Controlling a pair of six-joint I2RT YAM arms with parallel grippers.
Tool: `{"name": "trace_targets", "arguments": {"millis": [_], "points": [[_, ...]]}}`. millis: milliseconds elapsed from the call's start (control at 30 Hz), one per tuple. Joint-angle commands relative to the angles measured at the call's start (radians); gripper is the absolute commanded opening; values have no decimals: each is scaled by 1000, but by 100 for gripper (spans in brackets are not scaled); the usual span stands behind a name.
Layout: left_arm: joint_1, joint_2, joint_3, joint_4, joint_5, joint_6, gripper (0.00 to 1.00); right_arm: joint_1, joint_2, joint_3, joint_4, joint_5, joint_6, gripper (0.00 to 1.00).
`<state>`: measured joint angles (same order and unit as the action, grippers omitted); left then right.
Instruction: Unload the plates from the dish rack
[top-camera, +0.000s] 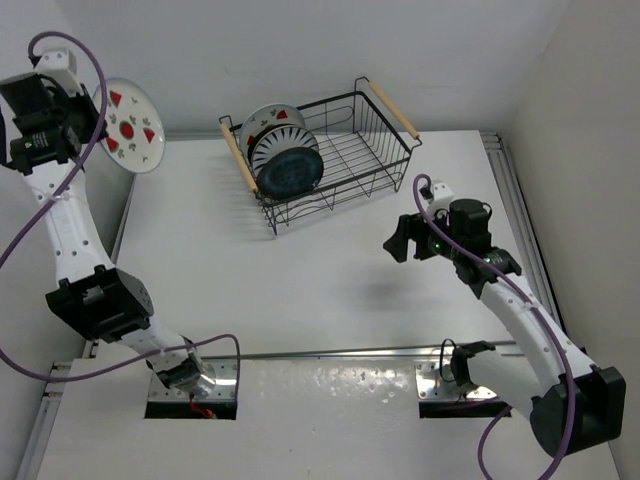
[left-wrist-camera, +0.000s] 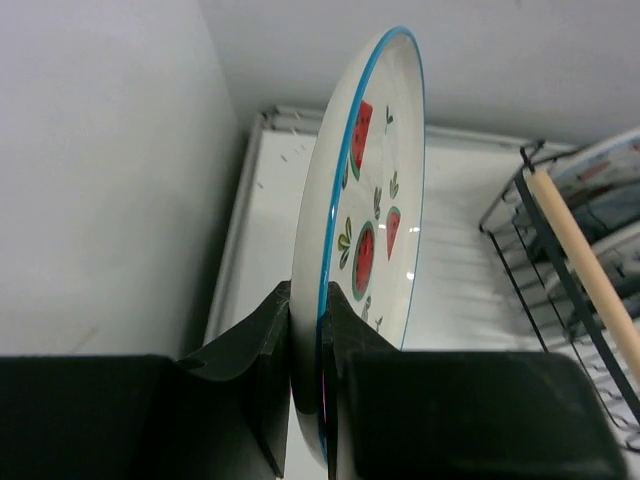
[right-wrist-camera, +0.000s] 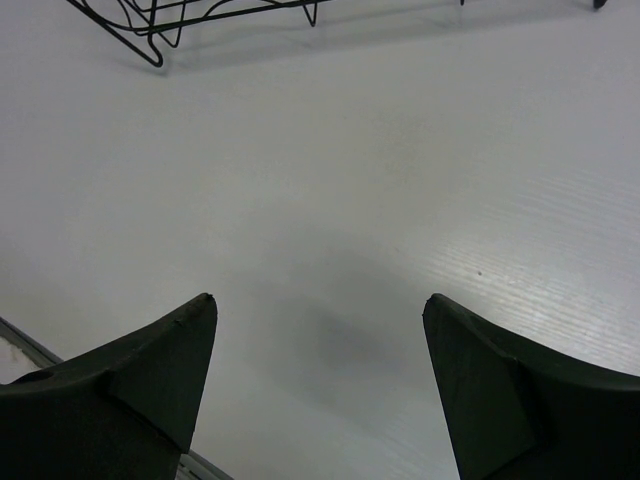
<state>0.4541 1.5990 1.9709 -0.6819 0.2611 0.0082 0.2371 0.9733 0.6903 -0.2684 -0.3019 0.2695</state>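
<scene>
My left gripper (top-camera: 92, 118) is shut on the rim of a white plate (top-camera: 131, 126) with red fruit motifs and a blue edge, held upright in the air at the far left, away from the rack. In the left wrist view the plate (left-wrist-camera: 375, 190) stands on edge between my fingers (left-wrist-camera: 258, 345). The black wire dish rack (top-camera: 352, 155) stands at the back centre. Three plates stand on edge in its left end: a fruit-motif one (top-camera: 270, 120), a striped one (top-camera: 278, 142) and a dark blue one (top-camera: 290, 171). My right gripper (top-camera: 402, 240) is open and empty above the table, in front of the rack's right end.
The rack has wooden handles at the left (top-camera: 238, 155) and right (top-camera: 393, 108). A wall stands close to the left of the held plate (left-wrist-camera: 100, 180). The rack's front wire edge shows at the top of the right wrist view (right-wrist-camera: 200, 15). A metal rail (top-camera: 330, 352) crosses the near table.
</scene>
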Motion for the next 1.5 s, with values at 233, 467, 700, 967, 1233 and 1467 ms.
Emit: {"name": "trace_targets", "arguments": {"millis": [233, 467, 700, 967, 1233, 1467], "points": [[119, 36, -299, 200, 369, -20, 0, 42, 18, -6, 43, -14, 33, 82], [155, 128, -386, 235, 467, -14, 4, 79, 27, -12, 41, 4, 51, 82], [173, 294, -415, 252, 530, -14, 8, 120, 45, 0, 26, 32, 54, 82], [187, 395, -431, 320, 552, -50, 9, 156, 64, 18, 5, 63, 57, 82], [202, 457, -452, 349, 530, -117, 35, 203, 97, 34, 5, 78, 65, 82], [213, 499, -478, 355, 475, -105, 35, 228, 122, 48, 0, 92, 57, 81]]}}
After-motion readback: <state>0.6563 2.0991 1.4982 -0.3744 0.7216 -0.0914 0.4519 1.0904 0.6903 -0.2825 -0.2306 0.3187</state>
